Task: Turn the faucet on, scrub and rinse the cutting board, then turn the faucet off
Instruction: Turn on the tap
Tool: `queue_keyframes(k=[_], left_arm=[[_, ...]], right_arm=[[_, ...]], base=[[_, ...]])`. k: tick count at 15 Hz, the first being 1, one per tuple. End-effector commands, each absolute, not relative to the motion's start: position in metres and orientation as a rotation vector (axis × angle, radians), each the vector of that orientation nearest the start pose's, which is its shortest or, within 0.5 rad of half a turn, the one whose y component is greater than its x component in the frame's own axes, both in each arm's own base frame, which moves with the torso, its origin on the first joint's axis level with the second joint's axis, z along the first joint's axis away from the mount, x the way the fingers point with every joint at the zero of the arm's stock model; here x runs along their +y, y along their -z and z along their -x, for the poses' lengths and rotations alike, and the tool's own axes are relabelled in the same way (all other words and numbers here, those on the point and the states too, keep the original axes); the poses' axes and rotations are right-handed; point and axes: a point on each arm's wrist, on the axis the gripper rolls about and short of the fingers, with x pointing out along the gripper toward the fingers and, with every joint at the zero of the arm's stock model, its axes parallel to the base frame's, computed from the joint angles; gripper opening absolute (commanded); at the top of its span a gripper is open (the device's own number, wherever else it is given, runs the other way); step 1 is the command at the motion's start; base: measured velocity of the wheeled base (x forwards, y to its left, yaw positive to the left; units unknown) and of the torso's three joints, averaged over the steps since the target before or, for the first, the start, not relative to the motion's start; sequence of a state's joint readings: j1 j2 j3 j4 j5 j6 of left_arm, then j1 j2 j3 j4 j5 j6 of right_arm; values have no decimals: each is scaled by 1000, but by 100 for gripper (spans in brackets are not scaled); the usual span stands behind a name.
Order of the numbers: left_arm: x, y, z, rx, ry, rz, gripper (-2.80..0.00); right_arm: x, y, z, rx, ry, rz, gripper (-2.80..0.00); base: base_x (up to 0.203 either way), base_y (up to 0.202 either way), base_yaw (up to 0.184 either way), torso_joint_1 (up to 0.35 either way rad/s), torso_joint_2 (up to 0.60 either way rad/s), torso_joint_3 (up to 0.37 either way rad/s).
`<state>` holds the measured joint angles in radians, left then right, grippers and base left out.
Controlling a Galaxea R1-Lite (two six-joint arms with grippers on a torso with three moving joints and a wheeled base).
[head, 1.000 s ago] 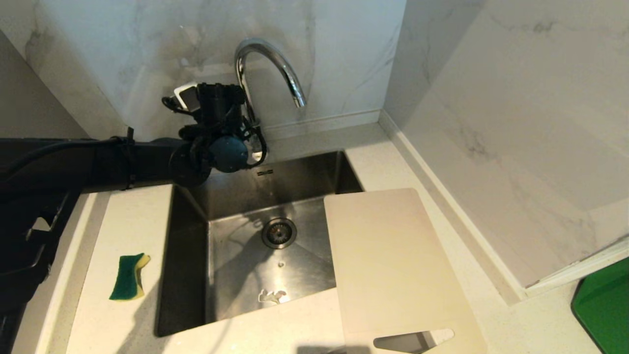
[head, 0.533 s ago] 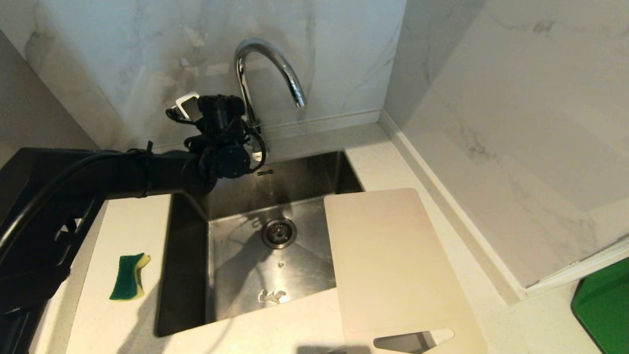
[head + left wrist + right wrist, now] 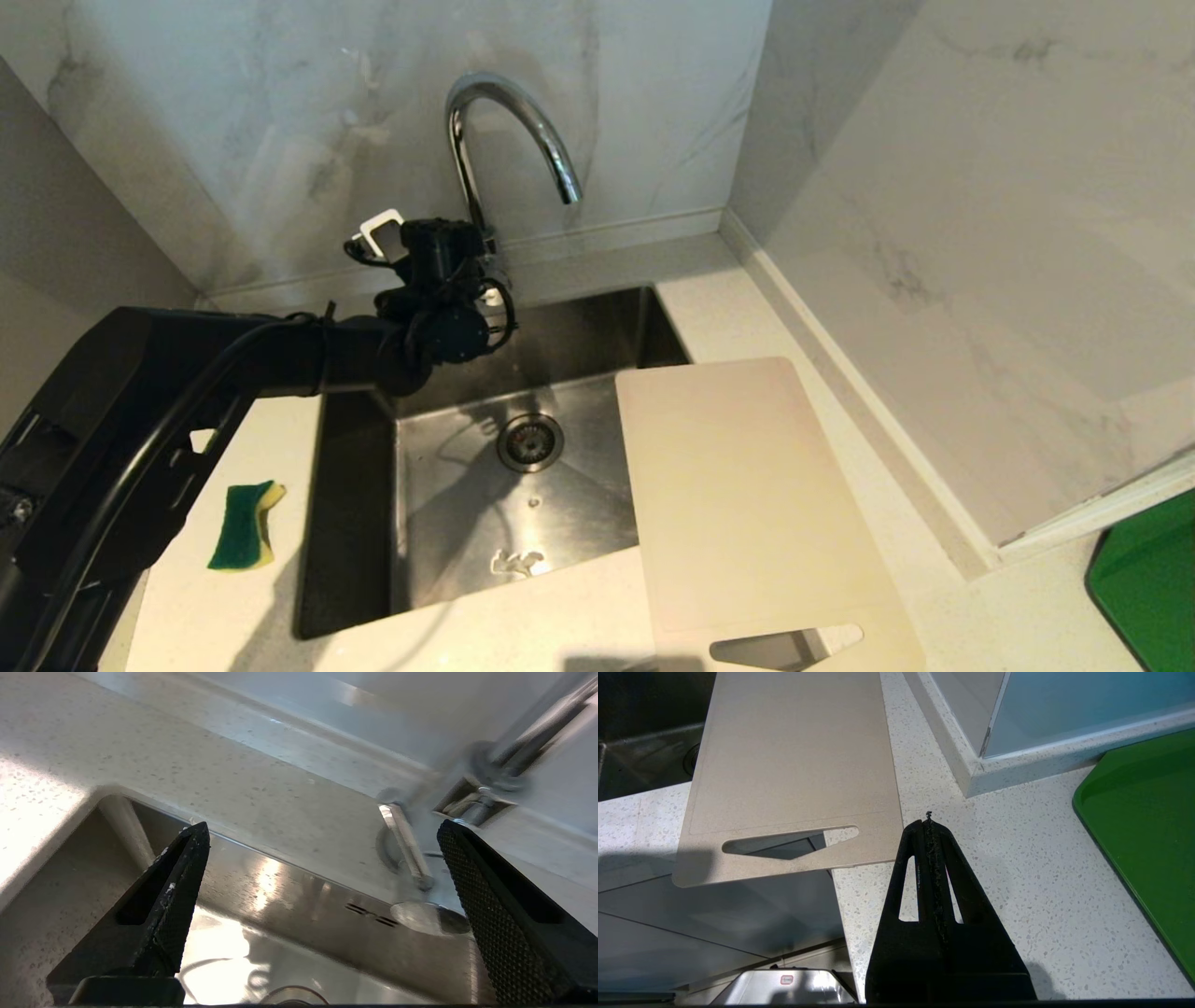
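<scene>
The chrome faucet (image 3: 509, 121) arches over the back of the sink, and no water runs from it. My left gripper (image 3: 467, 261) hangs at the faucet's foot, over the sink's back edge. In the left wrist view the left gripper (image 3: 322, 828) stands wide open, and the thin lever (image 3: 404, 844) lies between its fingers, close to one finger (image 3: 495, 914), apart from it. The cream cutting board (image 3: 747, 504) lies flat across the sink's right edge and the counter, slot handle toward me. My right gripper (image 3: 929, 821) is shut and empty, above the counter beside the board (image 3: 794, 765).
A green-and-yellow sponge (image 3: 245, 525) lies on the counter left of the steel sink (image 3: 579, 327). A green tray (image 3: 1148, 579) sits at the far right. Marble walls close off the back and the right side.
My left arm has sunk and shifted right, bringing the open gripper from beside the faucet's column down to its foot. Board, sponge and right arm are unmoved.
</scene>
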<state>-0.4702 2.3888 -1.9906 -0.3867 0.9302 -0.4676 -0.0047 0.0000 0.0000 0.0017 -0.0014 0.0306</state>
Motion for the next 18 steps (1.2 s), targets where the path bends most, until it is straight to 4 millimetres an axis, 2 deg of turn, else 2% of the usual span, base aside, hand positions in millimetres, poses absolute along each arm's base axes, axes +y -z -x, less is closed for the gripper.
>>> queue_keyframes(k=[1, 18], left_arm=[[-207, -199, -462, -97, -467, 449, 0], [-198, -176, -476, -68, -460, 423, 0]], right_arm=[[0, -75, 23, 1, 6, -31, -280], [0, -75, 23, 1, 6, -31, -280]], base=[[0, 0, 0, 0, 0, 0], [0, 0, 0, 0, 0, 0]])
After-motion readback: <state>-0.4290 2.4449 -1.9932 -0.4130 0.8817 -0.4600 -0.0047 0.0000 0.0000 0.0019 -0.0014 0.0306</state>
